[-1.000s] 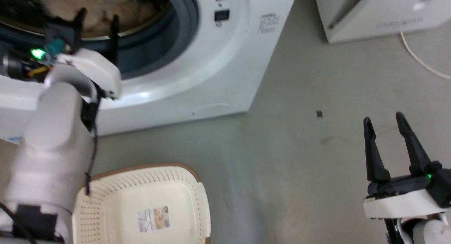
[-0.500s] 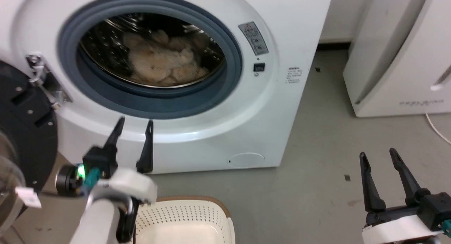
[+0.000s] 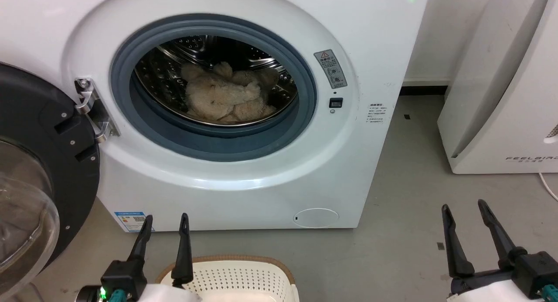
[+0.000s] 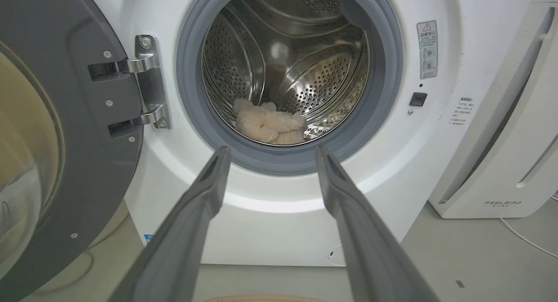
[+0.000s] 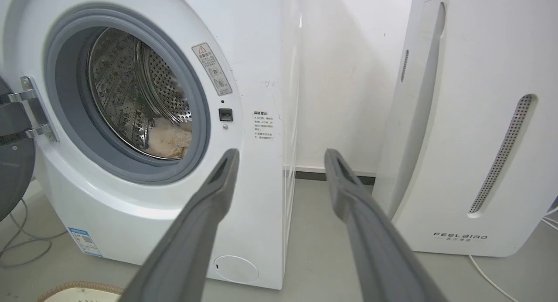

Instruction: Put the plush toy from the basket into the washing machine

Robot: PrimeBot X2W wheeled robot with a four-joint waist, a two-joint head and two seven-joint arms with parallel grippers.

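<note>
The cream-beige plush toy [image 3: 224, 97] lies inside the steel drum of the white washing machine [image 3: 370, 40], behind the grey gasket; it also shows low in the drum as the plush toy [image 4: 268, 125] and the plush toy [image 5: 168, 140]. The dark-framed glass door [image 3: 39, 162] hangs wide to the left. The cream basket [image 3: 235, 278] sits on the floor at the bottom edge, its inside mostly cut off. My left gripper [image 3: 165, 221] is open just above the basket's far rim, holding nothing. My right gripper [image 3: 464, 208] stands open over bare floor at lower right.
A white FEELBIRD appliance [image 3: 505, 97] stands right of the washer, a white cable [image 3: 547, 184] trailing from it. Grey floor [image 3: 405, 215] runs between them. Cables [image 5: 17, 243] lie by the washer's left foot. The swung-out door takes up the left side.
The head camera has tilted up, bringing the whole porthole into view. My left arm has pulled back from the drum to above the basket, fingers still apart. The toy stays in the drum.
</note>
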